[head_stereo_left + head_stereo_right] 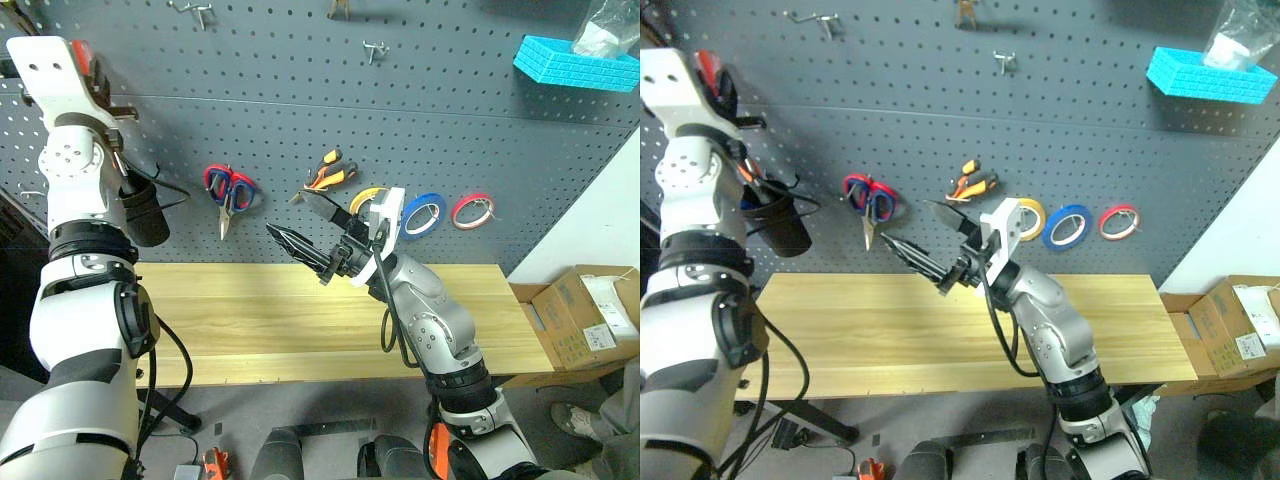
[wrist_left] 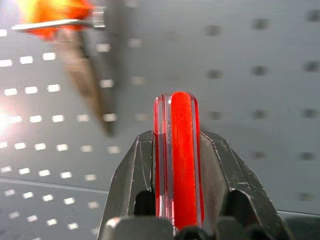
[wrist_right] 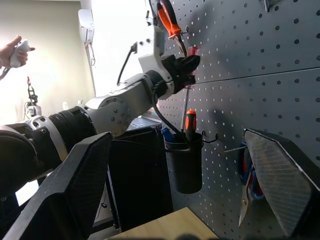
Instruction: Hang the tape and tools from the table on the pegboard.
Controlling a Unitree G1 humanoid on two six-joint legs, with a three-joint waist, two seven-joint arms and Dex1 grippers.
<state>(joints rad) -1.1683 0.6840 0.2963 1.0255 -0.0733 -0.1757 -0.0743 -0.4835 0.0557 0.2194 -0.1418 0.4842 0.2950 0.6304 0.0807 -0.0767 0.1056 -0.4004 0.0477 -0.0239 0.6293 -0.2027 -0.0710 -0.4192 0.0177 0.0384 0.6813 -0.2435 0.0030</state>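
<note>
Red translucent plastic, the handle of the short red-handled screwdriver (image 2: 176, 160), sits clamped between the left gripper (image 2: 176, 150) jaws in the left wrist view, held upright close to the dark grey perforated pegboard (image 2: 250, 100), probably so it can be lowered into a holder; a blurred orange-handled tool (image 2: 55, 15) hangs beyond it. The head views add the wider layout: the left gripper (image 1: 95, 75) is high at the board's left above a black cup holder (image 1: 143, 212), the light wood-grain counter (image 1: 300, 320) lies bare, and red-handled scissors (image 1: 230, 190), orange-and-black pliers (image 1: 330, 172), a yellow tape roll (image 1: 365, 197), the thin blue tape ring (image 1: 424, 214) and a red tape roll (image 1: 472, 211) hang on hooks. The right gripper (image 1: 305, 230) hovers over the counter with jaws spread wide and empty. The right wrist view alone shows the screwdriver's shaft pointing down toward the cup, an orange-handled screwdriver (image 3: 190, 125) in it, and a person's hand (image 3: 12, 50) with a controller.
</note>
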